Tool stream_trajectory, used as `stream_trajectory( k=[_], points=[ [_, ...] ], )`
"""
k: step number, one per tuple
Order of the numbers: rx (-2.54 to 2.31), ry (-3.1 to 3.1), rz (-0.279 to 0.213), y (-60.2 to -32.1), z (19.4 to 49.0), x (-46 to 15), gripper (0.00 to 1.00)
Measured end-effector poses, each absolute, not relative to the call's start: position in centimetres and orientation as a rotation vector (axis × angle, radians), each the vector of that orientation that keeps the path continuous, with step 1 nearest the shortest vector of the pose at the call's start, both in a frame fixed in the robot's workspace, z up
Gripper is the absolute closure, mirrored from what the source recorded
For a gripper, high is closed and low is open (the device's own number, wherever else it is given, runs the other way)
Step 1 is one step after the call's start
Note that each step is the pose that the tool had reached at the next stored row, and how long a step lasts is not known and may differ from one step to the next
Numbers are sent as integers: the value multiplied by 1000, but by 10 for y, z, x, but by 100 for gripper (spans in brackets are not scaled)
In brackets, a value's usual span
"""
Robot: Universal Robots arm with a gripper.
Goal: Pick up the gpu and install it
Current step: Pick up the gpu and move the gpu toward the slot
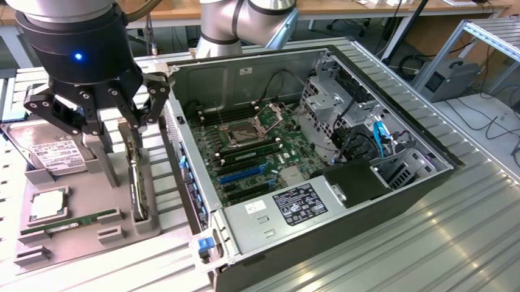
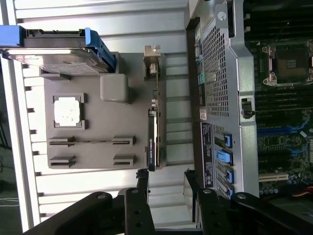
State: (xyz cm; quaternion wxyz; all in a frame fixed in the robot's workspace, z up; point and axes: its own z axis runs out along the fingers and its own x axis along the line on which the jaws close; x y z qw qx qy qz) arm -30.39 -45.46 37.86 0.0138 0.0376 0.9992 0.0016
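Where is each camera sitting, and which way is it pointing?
Exterior view: a separate camera high up, looking down on the open computer case and grey holder; the arm and open gripper show.
Wrist view: on the wrist, looking past the gripper's fingers down onto the gpu standing in the holder.
Shared: gpu, holder, case, gripper.

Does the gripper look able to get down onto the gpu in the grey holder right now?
Probably yes: the gripper hangs open just above the gpu, which stands on edge in the grey holder, top edge bare.
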Motion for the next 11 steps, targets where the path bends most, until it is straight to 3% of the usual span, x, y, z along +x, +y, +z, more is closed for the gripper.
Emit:
stream_trajectory(
  k=[11],
  points=[
    [117, 3112, 5, -455, 372, -304, 58]
  ],
)
